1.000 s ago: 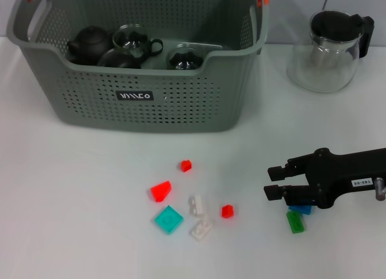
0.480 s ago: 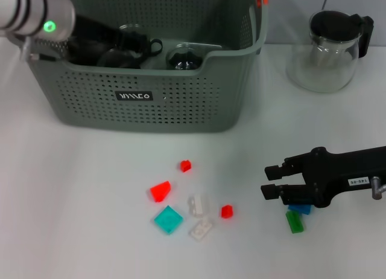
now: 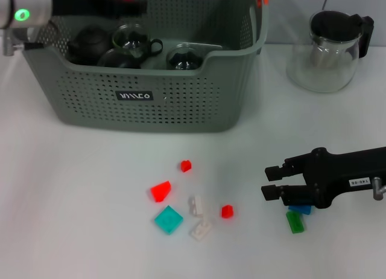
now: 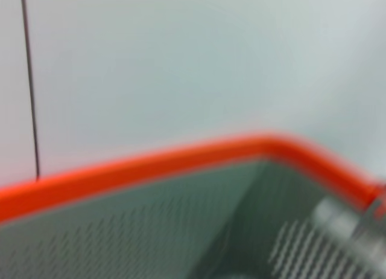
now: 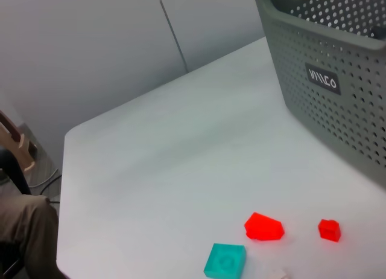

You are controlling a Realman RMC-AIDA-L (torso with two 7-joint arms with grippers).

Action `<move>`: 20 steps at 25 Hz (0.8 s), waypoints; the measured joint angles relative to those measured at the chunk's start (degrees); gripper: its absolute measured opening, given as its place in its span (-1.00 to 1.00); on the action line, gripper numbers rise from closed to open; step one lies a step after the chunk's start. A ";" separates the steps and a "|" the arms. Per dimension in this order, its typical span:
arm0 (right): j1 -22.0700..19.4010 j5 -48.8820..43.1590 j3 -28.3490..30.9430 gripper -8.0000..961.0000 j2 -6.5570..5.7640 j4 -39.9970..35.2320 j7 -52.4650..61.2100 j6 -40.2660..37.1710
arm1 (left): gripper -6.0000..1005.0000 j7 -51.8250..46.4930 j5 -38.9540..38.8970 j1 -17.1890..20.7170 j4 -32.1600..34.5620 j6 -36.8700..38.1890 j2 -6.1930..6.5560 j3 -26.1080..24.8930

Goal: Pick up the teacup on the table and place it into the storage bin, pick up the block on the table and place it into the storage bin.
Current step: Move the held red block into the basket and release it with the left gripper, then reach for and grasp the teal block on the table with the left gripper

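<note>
Head view alone shows the right end effector (image 3: 269,180), fingers apart and empty, above the desk (image 3: 72,200); the left end effector's (image 3: 136,4) grip is unclear over the storage bin (image 3: 181,104); its black label (image 3: 134,96) is unreadable.

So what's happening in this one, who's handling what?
The left gripper is up over the back of the grey-green perforated storage bin, which already holds dark teaware. The right gripper sits open and empty low over the white table, beside a blue block and a green block. Other small blocks lie scattered loose.
</note>
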 joint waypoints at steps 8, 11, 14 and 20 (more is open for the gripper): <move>0.39 0.05 0.00 -0.03 -0.03 0.00 0.47 -0.07 | 0.38 5.45 -9.29 1.31 -2.22 8.06 1.96 -7.09; 0.57 0.09 0.00 -0.03 -0.05 0.00 0.49 -0.07 | 0.43 5.50 -9.28 1.30 -2.42 7.67 1.88 -7.16; 0.68 0.10 0.00 -0.03 -0.06 0.00 0.49 -0.05 | 0.58 5.54 -9.28 1.23 -2.46 7.36 1.90 -7.23; 0.69 0.12 0.00 -0.03 -0.06 0.00 0.48 -0.06 | 0.78 14.79 -18.97 3.57 -2.82 11.34 0.83 -11.97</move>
